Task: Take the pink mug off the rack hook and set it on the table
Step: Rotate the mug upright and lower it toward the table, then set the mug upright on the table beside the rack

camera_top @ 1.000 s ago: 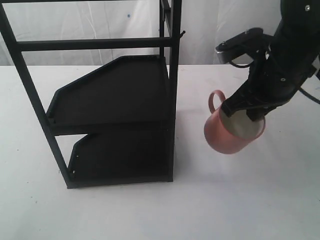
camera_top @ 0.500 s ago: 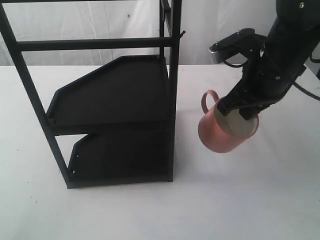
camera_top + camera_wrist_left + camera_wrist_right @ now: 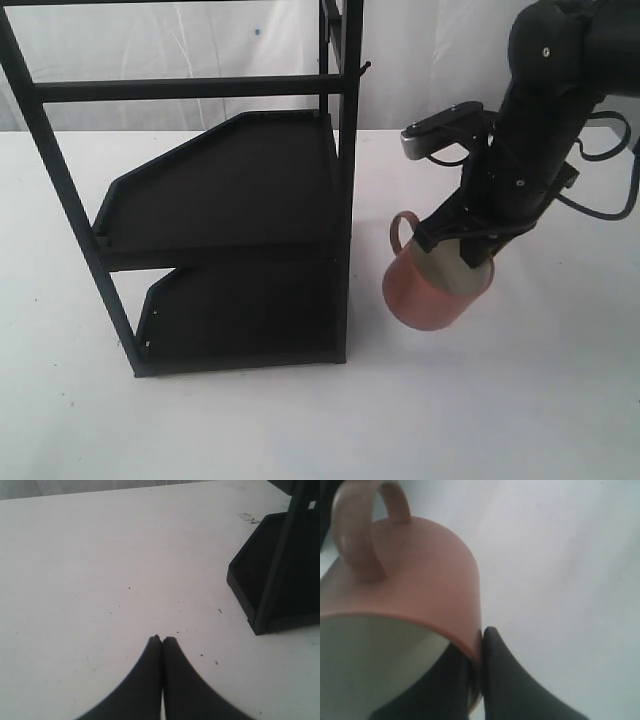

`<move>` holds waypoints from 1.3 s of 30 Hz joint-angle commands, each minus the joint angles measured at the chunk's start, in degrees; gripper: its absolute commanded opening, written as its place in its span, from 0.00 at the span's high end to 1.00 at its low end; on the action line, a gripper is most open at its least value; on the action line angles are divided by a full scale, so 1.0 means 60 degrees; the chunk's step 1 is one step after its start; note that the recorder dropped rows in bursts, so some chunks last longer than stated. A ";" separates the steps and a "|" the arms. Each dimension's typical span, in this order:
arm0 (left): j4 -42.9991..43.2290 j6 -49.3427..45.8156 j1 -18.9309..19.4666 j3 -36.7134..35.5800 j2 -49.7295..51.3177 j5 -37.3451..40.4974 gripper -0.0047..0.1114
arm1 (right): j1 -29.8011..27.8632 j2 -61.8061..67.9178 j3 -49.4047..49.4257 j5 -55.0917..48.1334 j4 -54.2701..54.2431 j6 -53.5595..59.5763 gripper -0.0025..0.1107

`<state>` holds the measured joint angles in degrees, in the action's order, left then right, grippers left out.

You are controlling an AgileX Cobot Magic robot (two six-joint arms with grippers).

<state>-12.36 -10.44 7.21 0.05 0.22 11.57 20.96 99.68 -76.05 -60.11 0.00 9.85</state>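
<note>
The pink mug (image 3: 425, 295) hangs tilted just above the table (image 3: 500, 400), a little right of the rack (image 3: 230, 230), with its handle turned toward the rack. My right gripper (image 3: 478, 250) is shut on its rim, one finger inside the cream interior and one outside. Up close, the pink mug (image 3: 415, 575) fills the right wrist view with my right gripper (image 3: 479, 647) pinching its wall. The rack hook (image 3: 363, 68) sticks out bare from the top of the post. My left gripper (image 3: 161, 640) is shut and empty over the white table (image 3: 100, 580).
A corner of the rack's lower shelf (image 3: 280, 575) lies close to my left gripper. A white backdrop runs behind the table. Bare tabletop lies in front of and right of the mug.
My right arm has carried the mug leftward and lower, nearer the rack's post and the tabletop. The rack has not moved.
</note>
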 commanded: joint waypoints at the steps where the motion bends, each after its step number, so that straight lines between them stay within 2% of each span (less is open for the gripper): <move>1: -0.0084 -0.0013 0.0010 -0.0008 -0.0037 0.0011 0.96 | -0.0074 0.0189 -0.0077 0.0713 -0.0281 0.0069 0.98; 15: -0.0084 -0.0013 0.0010 -0.0008 -0.0037 0.0011 0.96 | -0.0053 0.0999 -0.0077 0.0675 -0.0281 0.0069 0.98; 39: -0.0084 -0.0013 0.0010 -0.0008 -0.0037 0.0011 0.96 | -0.0053 0.1146 -0.0077 0.0837 -0.0281 0.0069 0.98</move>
<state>-12.36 -10.44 7.21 0.05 0.22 11.57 20.96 106.62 -76.05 -55.13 -1.38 9.85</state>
